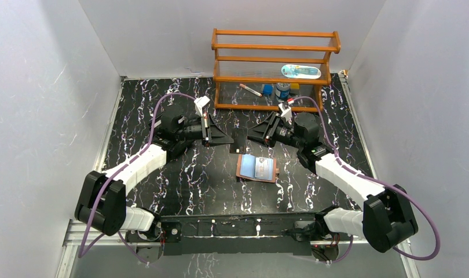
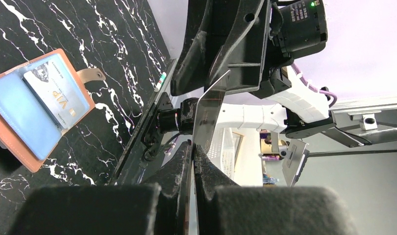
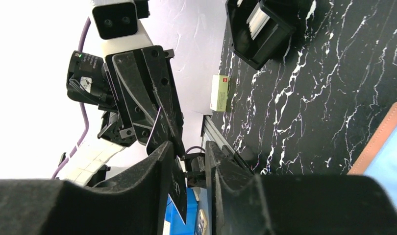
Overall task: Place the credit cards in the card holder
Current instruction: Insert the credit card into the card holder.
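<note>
Card holder (image 1: 242,168) lies open on the table (image 1: 180,174) nearest the bases, with one pale blue card (image 1: 261,168) already in it. Just past that is a mid-air handoff, I think. The left gripper (image 2: 192,147) is clamped on a credit card (image 2: 209,115), and the right gripper (image 3: 186,147) has its jaws slightly apart around the other end. Next it needs a firm right pinch before the left lets go. Plenty of room, since the wooden rack (image 1: 275,35) sits well behind.

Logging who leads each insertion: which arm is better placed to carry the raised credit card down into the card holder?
Right, probably. The left gripper is shut on the credit card, but the right gripper is open beside it to take it over. The card holder lies open close to both.
</note>
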`<control>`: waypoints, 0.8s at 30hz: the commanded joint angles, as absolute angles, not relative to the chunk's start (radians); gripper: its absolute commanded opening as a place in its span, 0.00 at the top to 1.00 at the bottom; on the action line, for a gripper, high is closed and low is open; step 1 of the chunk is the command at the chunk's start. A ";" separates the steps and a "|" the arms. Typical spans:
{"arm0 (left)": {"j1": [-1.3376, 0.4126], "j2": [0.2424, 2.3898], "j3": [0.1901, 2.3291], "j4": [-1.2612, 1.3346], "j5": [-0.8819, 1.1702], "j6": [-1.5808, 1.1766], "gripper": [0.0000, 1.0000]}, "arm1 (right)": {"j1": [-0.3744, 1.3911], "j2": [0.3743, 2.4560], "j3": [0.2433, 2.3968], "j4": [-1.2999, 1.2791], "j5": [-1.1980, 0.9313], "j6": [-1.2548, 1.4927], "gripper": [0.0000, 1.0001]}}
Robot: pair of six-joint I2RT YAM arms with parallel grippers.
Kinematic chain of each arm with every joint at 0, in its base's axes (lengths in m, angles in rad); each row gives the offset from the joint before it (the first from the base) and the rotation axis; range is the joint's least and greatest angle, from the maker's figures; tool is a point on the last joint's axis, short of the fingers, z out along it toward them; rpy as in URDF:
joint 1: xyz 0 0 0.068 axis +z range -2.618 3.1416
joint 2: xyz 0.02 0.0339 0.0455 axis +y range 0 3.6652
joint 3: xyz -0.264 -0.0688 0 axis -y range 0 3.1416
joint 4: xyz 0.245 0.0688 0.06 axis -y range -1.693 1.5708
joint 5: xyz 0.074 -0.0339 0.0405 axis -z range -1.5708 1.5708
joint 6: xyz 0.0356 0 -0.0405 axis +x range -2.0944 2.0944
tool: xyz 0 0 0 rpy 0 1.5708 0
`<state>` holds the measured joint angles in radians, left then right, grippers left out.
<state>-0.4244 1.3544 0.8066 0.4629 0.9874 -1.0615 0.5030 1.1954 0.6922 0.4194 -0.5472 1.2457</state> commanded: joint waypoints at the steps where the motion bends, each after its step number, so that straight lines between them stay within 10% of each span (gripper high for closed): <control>1: -0.430 1.334 0.823 0.448 0.994 -1.053 1.00 | 0.498 1.111 0.713 0.416 -0.487 1.228 0.58; 24: -0.465 1.321 0.835 0.390 0.973 -1.020 1.00 | 0.499 1.025 0.727 0.319 -0.426 1.162 0.47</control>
